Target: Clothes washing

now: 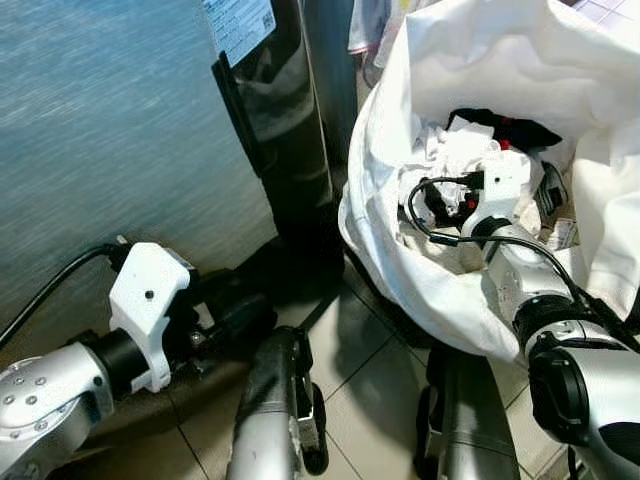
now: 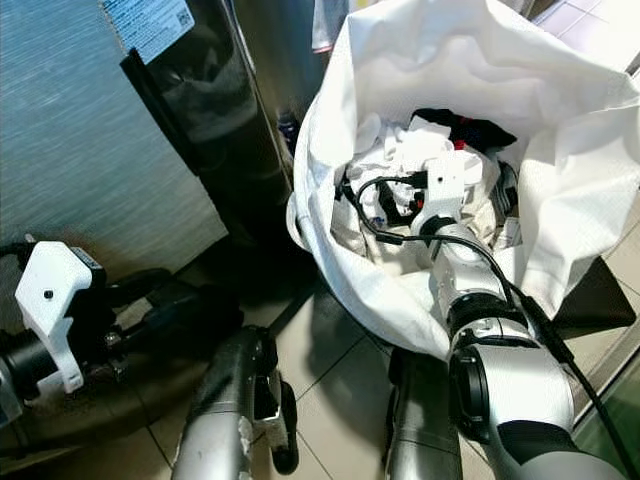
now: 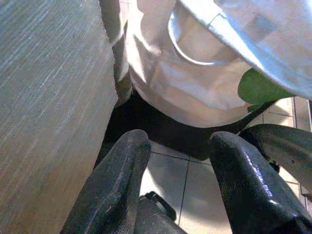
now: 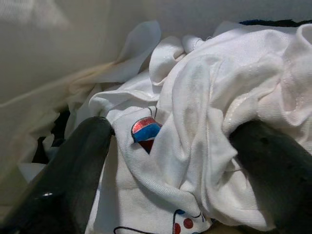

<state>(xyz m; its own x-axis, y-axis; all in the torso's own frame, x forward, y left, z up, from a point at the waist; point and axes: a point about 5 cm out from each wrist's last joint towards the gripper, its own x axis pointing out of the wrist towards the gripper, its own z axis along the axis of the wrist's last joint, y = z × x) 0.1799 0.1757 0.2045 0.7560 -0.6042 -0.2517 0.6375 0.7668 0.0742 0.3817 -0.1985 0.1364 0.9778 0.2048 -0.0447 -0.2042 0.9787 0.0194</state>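
Note:
A big white laundry bag stands open on the floor at the right. It holds crumpled white clothes and a black garment. My right arm reaches down into the bag. In the right wrist view, my right gripper is open, its fingers spread to either side of a bunched white garment with a red and blue print. My left gripper is open and holds nothing. It hangs low at the left, pointing towards the foot of the bag.
A dark upright unit with a white label stands between a grey-blue wall and the bag. The floor is pale tile. My own legs fill the lower middle. A black cable loops off the right wrist.

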